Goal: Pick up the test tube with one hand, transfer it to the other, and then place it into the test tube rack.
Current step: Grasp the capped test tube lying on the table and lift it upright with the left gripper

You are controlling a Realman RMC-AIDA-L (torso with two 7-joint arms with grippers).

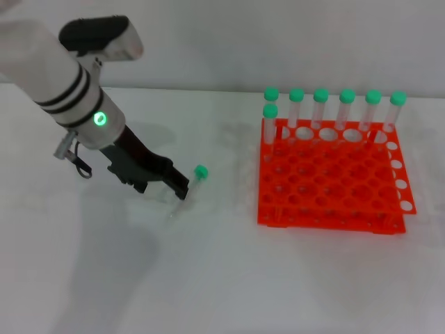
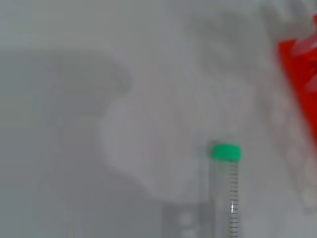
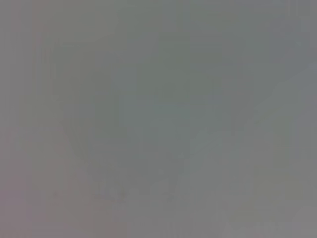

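Note:
The test tube [image 1: 197, 181] lies tilted on the white table, its green cap pointing toward the rack. My left gripper [image 1: 179, 188], a black claw on a white arm with a green light, is above the tube's clear body, just left of the cap. The left wrist view shows the tube [image 2: 226, 188] close up, cap away from the camera. The orange test tube rack [image 1: 327, 181] stands to the right, apart from the tube, and its edge shows in the left wrist view [image 2: 299, 74]. My right gripper is out of view; the right wrist view shows only blank grey.
Several green-capped tubes [image 1: 320, 104] stand upright along the rack's back row, with one more at its left edge [image 1: 270, 120]. The white table [image 1: 222, 278] stretches in front of and left of the rack.

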